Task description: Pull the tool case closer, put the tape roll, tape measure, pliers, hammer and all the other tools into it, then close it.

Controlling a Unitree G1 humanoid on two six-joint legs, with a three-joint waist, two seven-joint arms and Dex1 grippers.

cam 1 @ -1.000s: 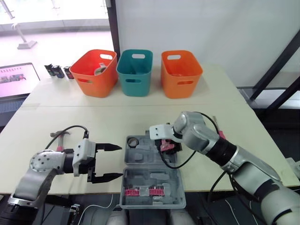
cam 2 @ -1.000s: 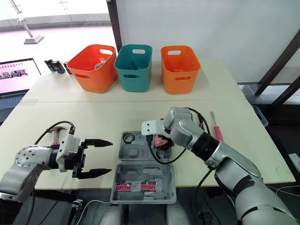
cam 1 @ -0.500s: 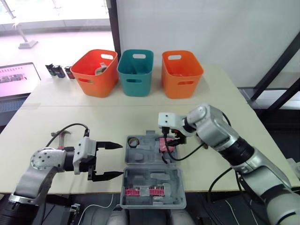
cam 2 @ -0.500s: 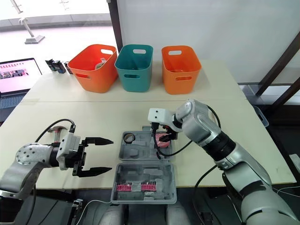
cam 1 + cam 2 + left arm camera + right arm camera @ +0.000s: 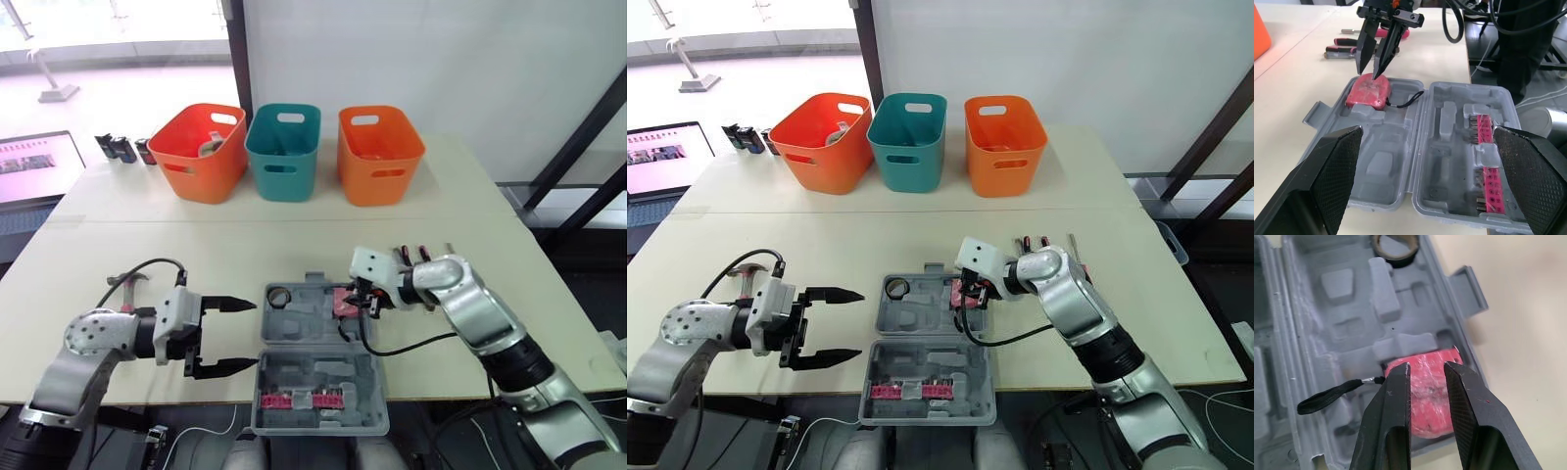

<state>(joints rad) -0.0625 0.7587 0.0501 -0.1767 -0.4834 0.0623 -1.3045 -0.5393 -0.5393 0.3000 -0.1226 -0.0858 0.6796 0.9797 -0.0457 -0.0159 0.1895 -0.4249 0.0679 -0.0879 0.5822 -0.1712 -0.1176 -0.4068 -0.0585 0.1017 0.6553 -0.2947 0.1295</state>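
Two items, tool case [image 5: 304, 319] far half: tape roll [image 5: 277, 295], tape measure [image 5: 1369, 92].
Right hand [image 5: 1426, 367]: mostly closed, just above tape measure.
Left hand [image 5: 253, 336]: I see it spread wide.

At the front edge of the table [image 5: 470, 196], tool case [image 5: 313, 338] lying open: lid half nearest, tray half behind it. In the tray half, tape roll [image 5: 277, 295] in the rear left corner, tape measure [image 5: 343, 303] in the right pocket, strap trailing toward the hinge. Row of bits [image 5: 299, 399] in the lid half. Left gripper [image 5: 223, 340] just left of the case; right gripper [image 5: 1426, 369] directly over the tape measure. Hammer [image 5: 120, 281] far left, beside the left arm. Pliers [image 5: 1344, 48] on the table right of the case. Along the back, side by side: left bin [image 5: 199, 152], middle bin [image 5: 282, 152], right bin [image 5: 380, 155].
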